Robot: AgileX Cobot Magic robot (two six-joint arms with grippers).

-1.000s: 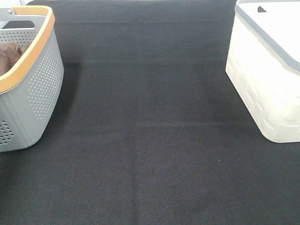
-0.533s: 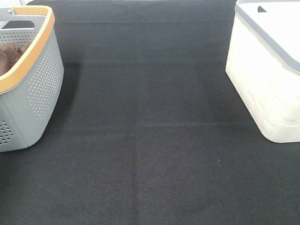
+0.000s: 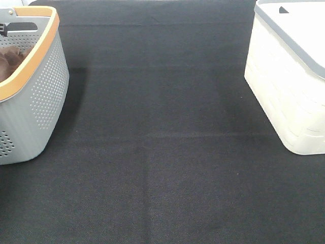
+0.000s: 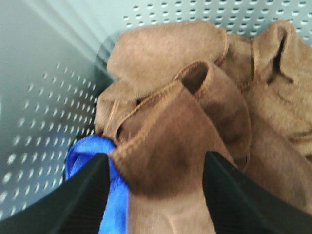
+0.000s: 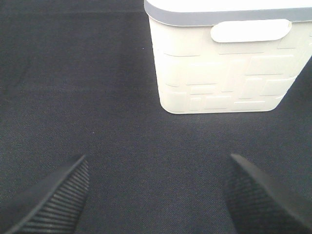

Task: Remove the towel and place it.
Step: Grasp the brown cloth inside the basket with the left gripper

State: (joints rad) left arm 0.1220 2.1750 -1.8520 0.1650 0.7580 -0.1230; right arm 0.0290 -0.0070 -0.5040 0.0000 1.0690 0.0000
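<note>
Reddish-brown towel cloth (image 4: pixel 170 141) lies bunched inside the grey perforated basket (image 3: pixel 43 86) with an orange rim, at the far left; a bit of brown (image 3: pixel 9 60) shows over the rim. My left gripper (image 4: pixel 156 157) is down in the basket, jaws open, with a raised stitched fold of the cloth between its fingers. More brown cloth (image 4: pixel 280 78) is bunched beside it; I cannot tell where one cloth ends. No white tag shows. My right gripper (image 5: pixel 157 160) is open and empty above the black table.
A blue cloth (image 4: pixel 92 161) lies under the brown fold, against the basket wall (image 4: pixel 44 122). A white basket with a grey rim (image 3: pixel 289 91) stands at the right and shows in the right wrist view (image 5: pixel 219 63). Black cloth (image 3: pixel 162 152) covers the table.
Something dark now shows through the grey basket's handle hole at the far left edge. The rest of the exterior view is unchanged.
</note>
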